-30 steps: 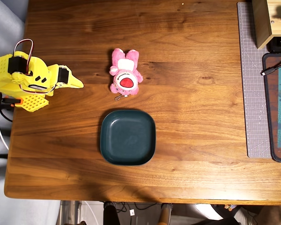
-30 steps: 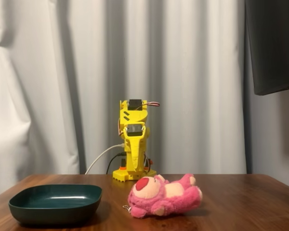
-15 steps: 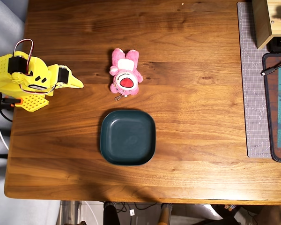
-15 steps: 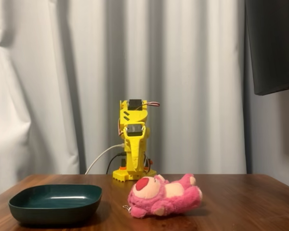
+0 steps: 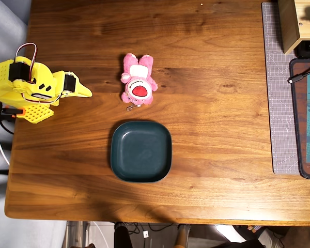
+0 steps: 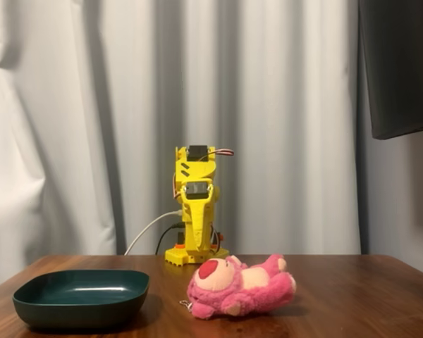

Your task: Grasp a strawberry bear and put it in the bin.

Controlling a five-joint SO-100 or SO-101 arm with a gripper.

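Note:
The pink strawberry bear (image 5: 137,79) lies on its back on the wooden table, head toward the dish, its keychain loop beside the head. In the fixed view the bear (image 6: 240,286) lies on the table right of the dish. The dark teal bin (image 5: 141,150) sits just below the bear in the overhead view and is empty; it shows at the front left in the fixed view (image 6: 81,297). My yellow gripper (image 5: 82,92) is folded back at the table's left edge, well left of the bear, jaws together and holding nothing. In the fixed view the gripper (image 6: 197,229) points down at the back.
A grey cutting mat (image 5: 279,88) runs along the table's right side with a dark pad (image 5: 307,119), a cable and a wooden box (image 5: 294,23) on it. White and black cables hang off the arm's base at the left edge. A curtain (image 6: 92,105) hangs behind.

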